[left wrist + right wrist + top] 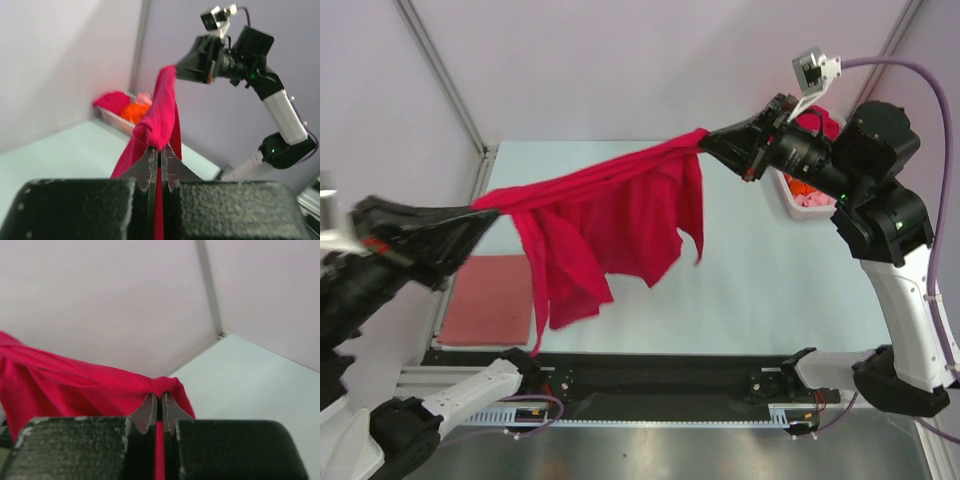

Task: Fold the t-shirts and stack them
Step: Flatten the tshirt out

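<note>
A crimson red t-shirt [610,215] hangs stretched in the air above the table between both arms. My left gripper [480,205] is shut on its left end, and cloth bunches over the closed tips [160,149]. My right gripper [705,137] is shut on the other end, high at the back right; red cloth [90,390] spreads left from the closed tips [161,396]. The shirt's lower folds dangle toward the table. A folded dusty salmon pink t-shirt [488,298] lies flat at the near left. More t-shirts, red [112,101] and orange [136,112], lie heaped in the basket.
A white slotted basket [790,200] stands at the back right, partly behind my right arm [880,200]. A metal frame post [445,75] rises at the back left corner. Pale walls enclose the table [770,290] on three sides.
</note>
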Robot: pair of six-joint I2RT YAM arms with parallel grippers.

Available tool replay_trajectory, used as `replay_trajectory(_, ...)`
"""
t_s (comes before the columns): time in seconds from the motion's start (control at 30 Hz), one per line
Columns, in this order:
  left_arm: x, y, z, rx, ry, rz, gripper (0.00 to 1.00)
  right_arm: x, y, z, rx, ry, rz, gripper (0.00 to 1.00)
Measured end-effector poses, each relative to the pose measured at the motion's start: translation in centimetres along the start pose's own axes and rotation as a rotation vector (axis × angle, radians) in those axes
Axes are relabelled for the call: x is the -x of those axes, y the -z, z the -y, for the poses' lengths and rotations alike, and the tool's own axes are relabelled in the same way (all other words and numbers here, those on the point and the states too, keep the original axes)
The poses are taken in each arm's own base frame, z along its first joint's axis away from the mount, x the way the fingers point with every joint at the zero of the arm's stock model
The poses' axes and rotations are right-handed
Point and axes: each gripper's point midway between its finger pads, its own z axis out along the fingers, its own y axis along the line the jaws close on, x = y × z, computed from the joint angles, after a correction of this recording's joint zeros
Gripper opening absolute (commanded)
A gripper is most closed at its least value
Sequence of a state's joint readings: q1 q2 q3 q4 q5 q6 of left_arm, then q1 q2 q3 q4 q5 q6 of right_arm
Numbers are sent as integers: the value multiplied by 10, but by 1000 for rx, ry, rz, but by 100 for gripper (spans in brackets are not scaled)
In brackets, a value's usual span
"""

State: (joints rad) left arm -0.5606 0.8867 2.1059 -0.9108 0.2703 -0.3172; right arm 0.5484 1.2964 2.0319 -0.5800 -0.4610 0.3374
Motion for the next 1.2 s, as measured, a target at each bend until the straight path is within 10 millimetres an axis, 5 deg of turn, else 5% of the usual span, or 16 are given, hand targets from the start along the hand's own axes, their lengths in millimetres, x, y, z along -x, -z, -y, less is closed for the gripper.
replay_trajectory(0.1,-52,-37,-10,-50,76,-132,0,-37,18,55,-165,-28,-36,0)
replay_trajectory(0.3,-205,-129,-27,-210,339,-480,0,-133,55,191,-574,-135,-156,0)
replay_trajectory(0.4,-284,-148,-32,-218,443,-648,0,-175,62,244,-704,-206,-237,0)
replay_trajectory(0.5,-334,-152,-36,-197,496,-737,0,-199,62,284,-773,-256,-280,0)
replay_trajectory(0.7,-375,-187,-43,-197,520,-758,0,-224,69,346,-899,-317,-335,0)
replay_trajectory(0.83,-425,-208,-36,-209,545,-852,0,-229,75,381,-976,-330,-370,0)
replay_trajectory(1.0,-472,-210,-5,-261,544,-991,5,-244,85,395,-1031,-339,-457,0)
replay_trajectory(1.07,-483,-205,3,-280,526,-1035,21,-249,90,396,-1058,-347,-494,0)
replay_trajectory(1.1,-488,-200,8,-292,523,-1063,41,-251,95,397,-1087,-346,-511,1)
replay_trajectory(1.2,-496,-181,14,-305,501,-1139,78,-255,109,402,-1163,-341,-540,11)
